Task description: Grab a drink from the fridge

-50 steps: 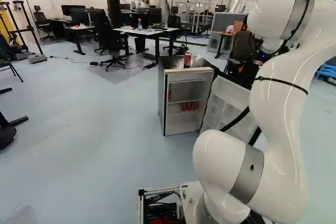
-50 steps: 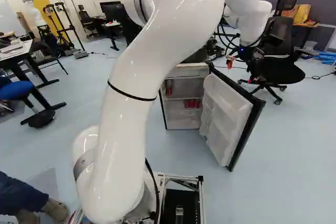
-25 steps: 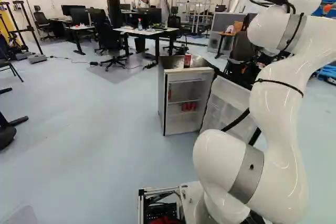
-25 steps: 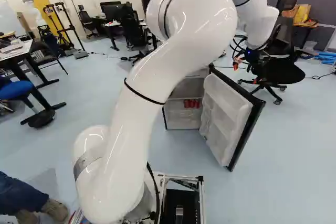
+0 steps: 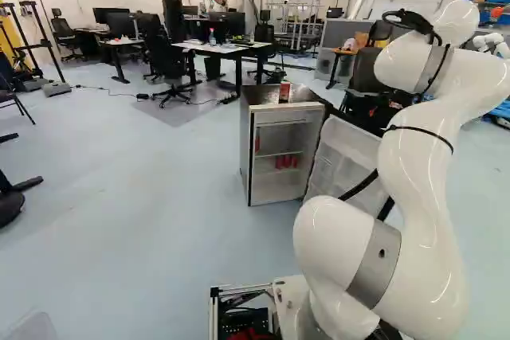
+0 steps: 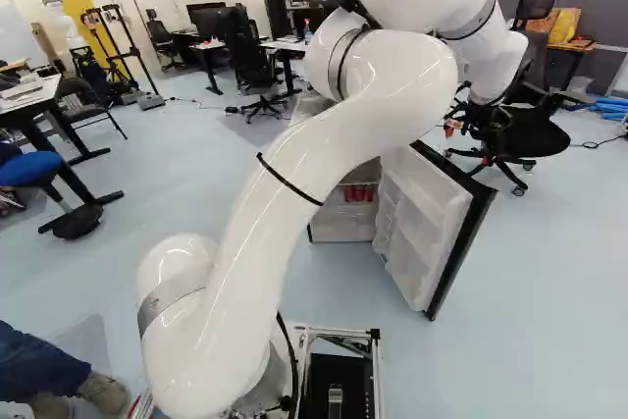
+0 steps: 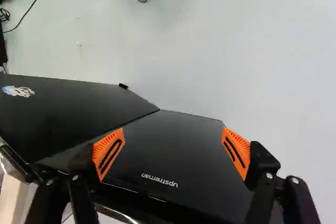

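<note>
From where I stand, the part with the door is done: the fridge [image 5: 245, 137] is open, its door [image 6: 427, 228] swung out wide on the right-hand side as the base sees it. The grab itself is still to do. The gripper [image 7: 173, 142] is empty, its two orange pads [image 7: 109, 153] well apart, and what shows past them is black outer panel of the fridge and door, with floor beyond. So I'd call it midway at best: the arm [image 5: 410, 173] has yet to come round to the open front, go in past the front edge, close on a drink and bring it out.

The drinks are red cans. Three cans [image 5: 287, 162] stand in a row below the middle shelf [image 5: 279, 154], nearer the right wall than the left. A lone can [image 5: 256, 144] is up on that shelf, hard by the left wall. There's also a top can [image 5: 284, 91] out on the worktop of the fridge, close to the front edge and somewhat in from both front corners; which of them is wanted, I can't tell.

All of them look upright, long axis straight up and down, ends facing ceiling and floor. Which way their printed sides or tabs face is too small to tell. I'd guess a level reach, with a pad on either side of a can, would suit that stance.
</note>
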Robot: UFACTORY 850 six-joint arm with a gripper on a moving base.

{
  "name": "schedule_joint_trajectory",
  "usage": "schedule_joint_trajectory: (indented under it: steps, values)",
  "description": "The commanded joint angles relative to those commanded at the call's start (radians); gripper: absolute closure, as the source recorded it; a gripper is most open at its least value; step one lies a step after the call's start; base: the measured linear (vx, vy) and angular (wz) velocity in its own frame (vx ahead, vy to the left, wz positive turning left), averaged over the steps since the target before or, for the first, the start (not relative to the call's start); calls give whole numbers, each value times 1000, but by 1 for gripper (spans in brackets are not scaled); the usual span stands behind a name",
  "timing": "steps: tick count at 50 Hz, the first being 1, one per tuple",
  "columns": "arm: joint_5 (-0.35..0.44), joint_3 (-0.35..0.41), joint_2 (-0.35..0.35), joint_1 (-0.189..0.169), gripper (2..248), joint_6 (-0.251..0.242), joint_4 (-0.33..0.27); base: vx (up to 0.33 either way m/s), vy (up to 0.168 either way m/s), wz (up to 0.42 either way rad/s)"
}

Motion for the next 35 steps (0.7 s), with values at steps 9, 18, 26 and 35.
schedule_joint_trajectory:
  steps: [9, 18, 26, 35]
  values:
    - [0, -6, -17, 0, 3, 0, 0, 0, 0, 0]
    - [0, -6, -17, 0, 3, 0, 0, 0, 0, 0]
    - [-2, -6, -17, 0, 3, 0, 0, 0, 0, 0]
    - [-13, -4, -16, 0, 3, 0, 0, 0, 0, 0]
